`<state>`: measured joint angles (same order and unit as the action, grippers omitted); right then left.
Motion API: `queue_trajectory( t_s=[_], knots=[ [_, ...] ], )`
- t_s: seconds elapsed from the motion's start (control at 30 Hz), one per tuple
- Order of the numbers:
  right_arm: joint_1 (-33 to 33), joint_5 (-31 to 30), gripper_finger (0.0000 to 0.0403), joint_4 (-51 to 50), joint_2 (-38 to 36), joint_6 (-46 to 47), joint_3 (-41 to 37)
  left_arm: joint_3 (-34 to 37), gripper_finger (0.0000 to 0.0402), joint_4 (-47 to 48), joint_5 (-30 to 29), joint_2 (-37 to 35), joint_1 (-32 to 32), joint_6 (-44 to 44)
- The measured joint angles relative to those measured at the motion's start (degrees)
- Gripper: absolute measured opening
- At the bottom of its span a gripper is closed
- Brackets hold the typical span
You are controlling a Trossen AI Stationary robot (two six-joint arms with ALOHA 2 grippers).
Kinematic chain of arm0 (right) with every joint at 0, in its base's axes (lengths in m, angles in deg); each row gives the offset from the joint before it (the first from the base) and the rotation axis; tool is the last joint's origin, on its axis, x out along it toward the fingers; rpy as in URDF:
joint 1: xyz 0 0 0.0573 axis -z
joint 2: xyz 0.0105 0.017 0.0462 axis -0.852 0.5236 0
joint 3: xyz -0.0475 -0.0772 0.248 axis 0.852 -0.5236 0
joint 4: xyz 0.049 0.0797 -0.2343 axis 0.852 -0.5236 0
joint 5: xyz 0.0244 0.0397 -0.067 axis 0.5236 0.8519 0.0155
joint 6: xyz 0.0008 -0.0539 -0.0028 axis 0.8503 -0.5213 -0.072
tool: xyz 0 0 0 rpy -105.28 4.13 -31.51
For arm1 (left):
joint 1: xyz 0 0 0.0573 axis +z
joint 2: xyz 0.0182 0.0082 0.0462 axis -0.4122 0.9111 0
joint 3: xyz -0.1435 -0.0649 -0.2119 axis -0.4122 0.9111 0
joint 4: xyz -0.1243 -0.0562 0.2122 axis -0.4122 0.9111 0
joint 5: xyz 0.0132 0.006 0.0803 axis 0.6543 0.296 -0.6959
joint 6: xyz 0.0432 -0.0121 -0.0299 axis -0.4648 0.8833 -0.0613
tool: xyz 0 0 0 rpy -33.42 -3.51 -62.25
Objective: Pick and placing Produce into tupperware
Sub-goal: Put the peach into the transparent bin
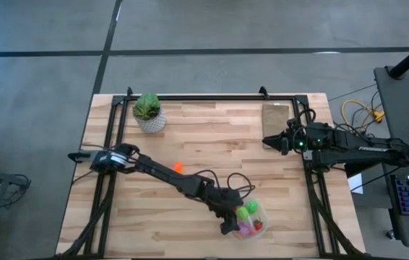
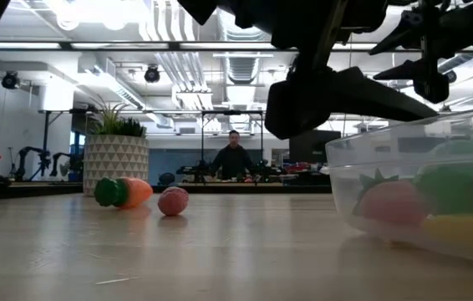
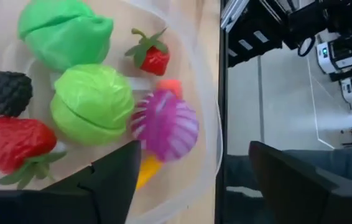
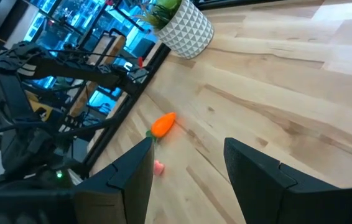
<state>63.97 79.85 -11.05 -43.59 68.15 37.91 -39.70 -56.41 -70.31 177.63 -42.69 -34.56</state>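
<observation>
The round clear plastic tupperware bowl [image 1: 256,220] sits near the counter's front edge, already holding green, red and purple toy produce [image 3: 92,102], so I hold the left gripper [image 3: 188,180] over it, fingers wide and empty, while the right gripper [image 4: 185,168] waits half-open near the back right corner.

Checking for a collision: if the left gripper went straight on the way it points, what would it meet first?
Probably the magenta-purple ribbed ball in the clear round plastic bowl, straight beyond the open left gripper; depth is unclear.

Clear glossy plastic tupperware [image 3: 204,134] — pale wood table [image 1: 212,137].
</observation>
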Motion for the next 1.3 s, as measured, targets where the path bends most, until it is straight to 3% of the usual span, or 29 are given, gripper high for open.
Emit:
queue_trajectory(
  t_s=[0.13, 0.23, 0.37, 0.43, 0.53, 0.6, 0.83, 1.17, 1.3],
  knots=[
    [0.0, 0.0, 0.0187, 0.0, 0.0, 0.0, 0.0, 0.0, 0.0307, 0.9, -0.2, -0.1, 0.0, -0.5],
    [0.0, 0.0, 0.0187, 0.0, 0.0, 0.0, 0.0, -0.1, 0.0312, 6.9, -2.3, -1.8, 0.0, -3.9],
    [0.0, 0.0, 0.0187, 0.0, 0.0, 0.0, 0.0, -0.6, 0.0309, 24.8, -13.6, -6.7, -0.1, -8.0],
    [0.0, 0.0, 0.0187, 0.0, 0.0, -0.2, 0.0, -0.7, 0.0299, 36.6, -20.4, -9.4, 0.4, -4.1],
    [0.0, 0.0, 0.0187, 0.0, 0.0, -0.2, 0.0, -0.3, 0.0284, 50.5, -23.5, -12.4, 2.1, 3.2],
    [0.0, 0.0, 0.0187, 0.1, 0.0, -0.4, 0.0, 0.3, 0.0273, 54.4, -24.2, -13.6, 3.0, 2.5],
    [0.1, 0.0, 0.0187, 0.5, 0.1, -0.6, 0.0, 4.2, 0.0228, 53.1, -23.3, -15.5, 1.3, -22.1],
    [0.1, 0.7, 0.0187, 0.4, 0.0, -1.6, 0.0, 10.2, 0.0223, 47.0, -27.2, -16.5, 0.3, -40.6],
    [0.1, 1.8, 0.0187, 0.4, 0.0, -1.7, 0.0, 10.6, 0.0223, 45.9, -25.8, -16.5, 1.4, -42.0]
  ],
)
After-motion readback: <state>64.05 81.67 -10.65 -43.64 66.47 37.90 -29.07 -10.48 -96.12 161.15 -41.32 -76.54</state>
